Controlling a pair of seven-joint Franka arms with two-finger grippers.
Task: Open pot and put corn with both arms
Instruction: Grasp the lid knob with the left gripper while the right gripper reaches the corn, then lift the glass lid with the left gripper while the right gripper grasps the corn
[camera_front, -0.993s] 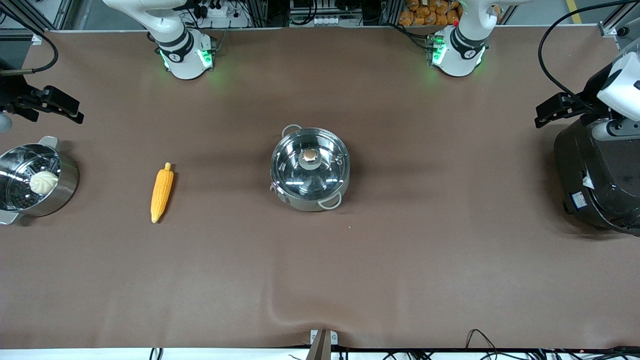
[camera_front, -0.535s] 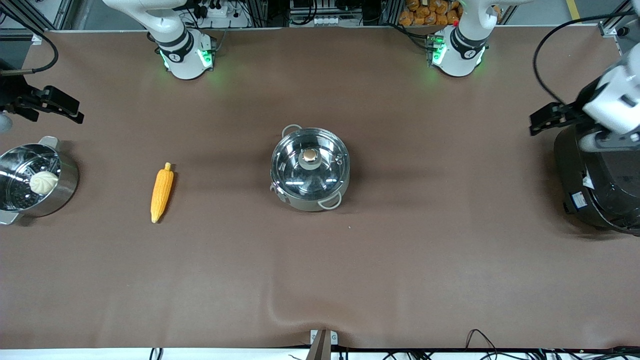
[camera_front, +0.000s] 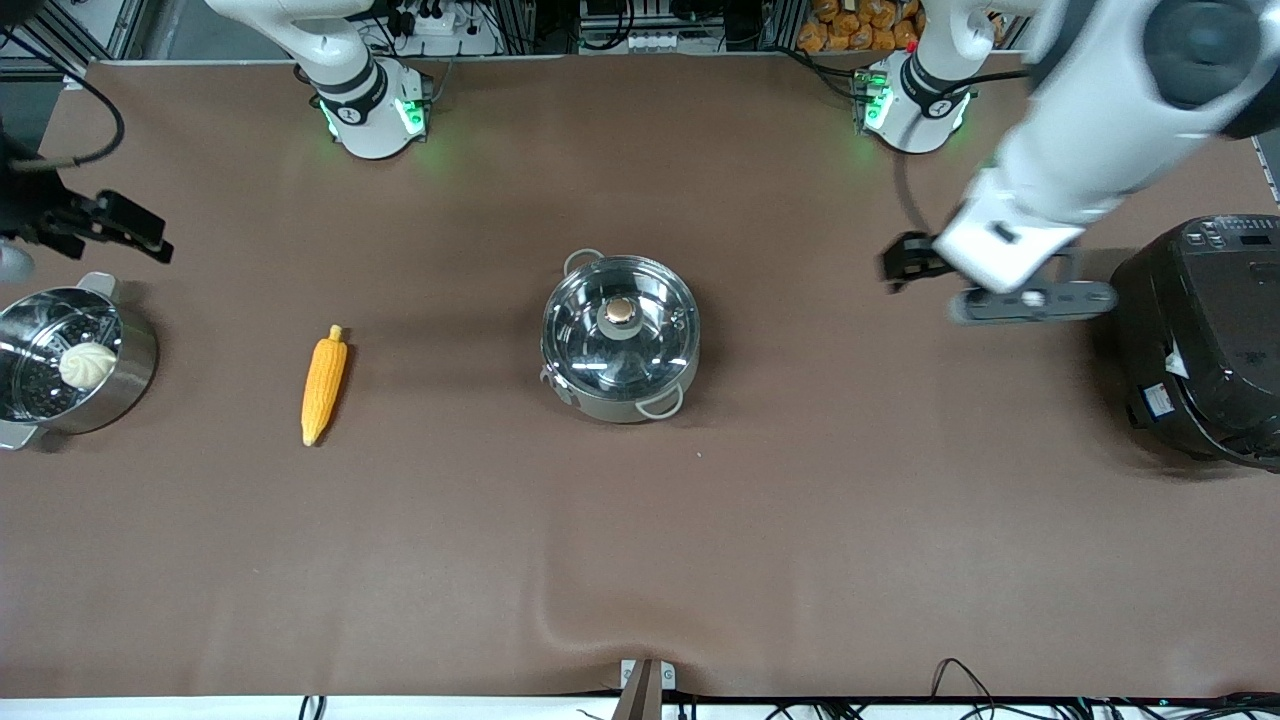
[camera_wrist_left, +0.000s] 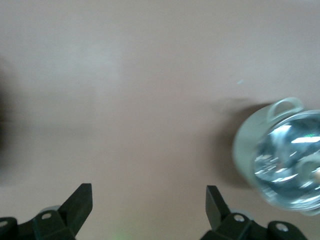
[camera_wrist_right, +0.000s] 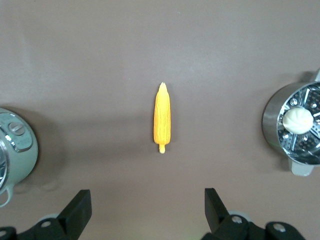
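— What has shifted since a moment ago?

— Mostly the left arm: its left gripper has swung in from above the large black rice cooker and now hangs over bare brown table between that cooker and the round pale green pot. The right gripper stays high over the table at the right arm's end, off to the side of the steel steamer pot with the white bun.

— How much open room is there?

— Plenty. The pot sits mid-table with its glass lid still on, well apart from everything. The tapered yellow-orange corn cob lies alone between the pot and the steamer pot, touching neither.

— And the fingers?

— In the left wrist view the left gripper is spread wide and holds nothing, with the pot off to one side. The right gripper is also spread wide and empty, the corn cob lying on the table between its fingers' lines.
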